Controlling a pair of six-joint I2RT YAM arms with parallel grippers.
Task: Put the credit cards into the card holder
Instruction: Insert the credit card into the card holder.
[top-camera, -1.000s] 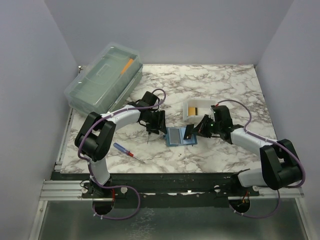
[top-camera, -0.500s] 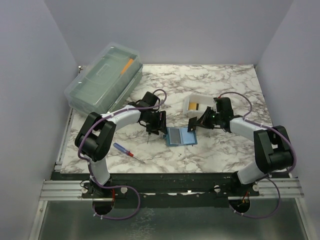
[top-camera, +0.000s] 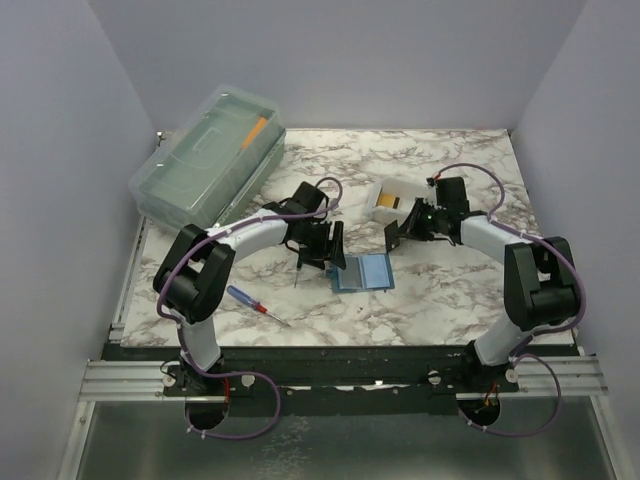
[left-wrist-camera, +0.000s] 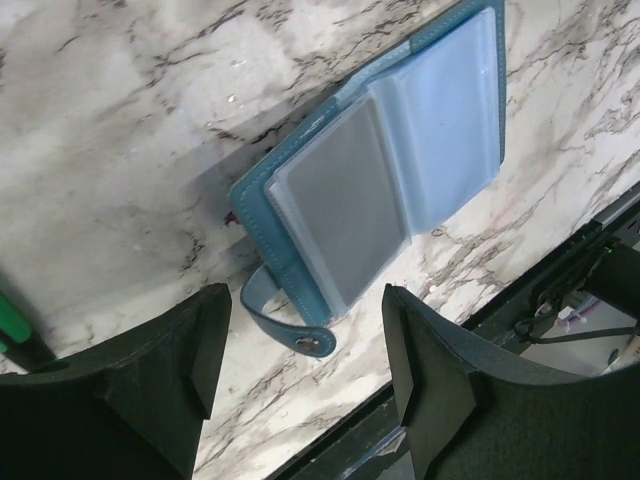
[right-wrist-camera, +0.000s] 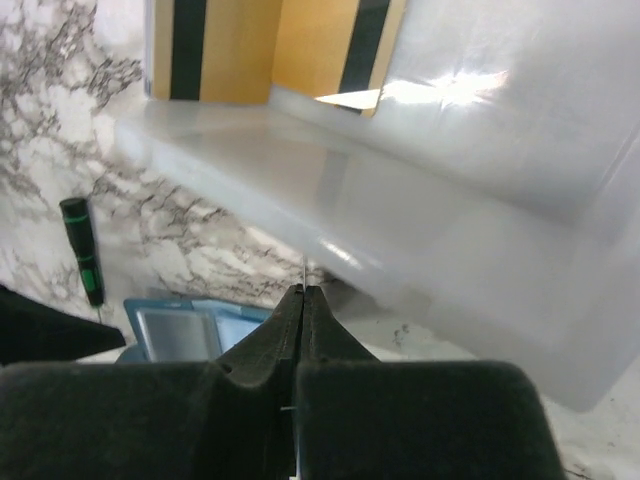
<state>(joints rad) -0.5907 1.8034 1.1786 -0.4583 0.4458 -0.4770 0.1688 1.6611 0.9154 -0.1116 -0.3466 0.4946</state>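
Note:
The teal-blue card holder (top-camera: 365, 272) lies open on the marble table, its clear inner slots up; it also shows in the left wrist view (left-wrist-camera: 390, 180) and the right wrist view (right-wrist-camera: 200, 325). My left gripper (top-camera: 333, 247) is open and empty, its jaws either side of the holder's snap tab (left-wrist-camera: 300, 338). My right gripper (top-camera: 393, 235) is shut beside the near wall of the white tray (right-wrist-camera: 420, 230). A thin card edge (right-wrist-camera: 302, 268) pokes out between its fingertips. One yellow-gold credit card (right-wrist-camera: 225, 50) with a dark stripe lies in the tray.
A big clear lidded box (top-camera: 205, 158) stands at the back left. A blue-and-red screwdriver (top-camera: 255, 303) lies front left. A small green-and-black screwdriver (right-wrist-camera: 80, 250) lies left of the holder. Purple walls close in the table on three sides.
My right gripper has moved from over the card holder back and right to the white tray. My left gripper has shifted slightly right toward the holder.

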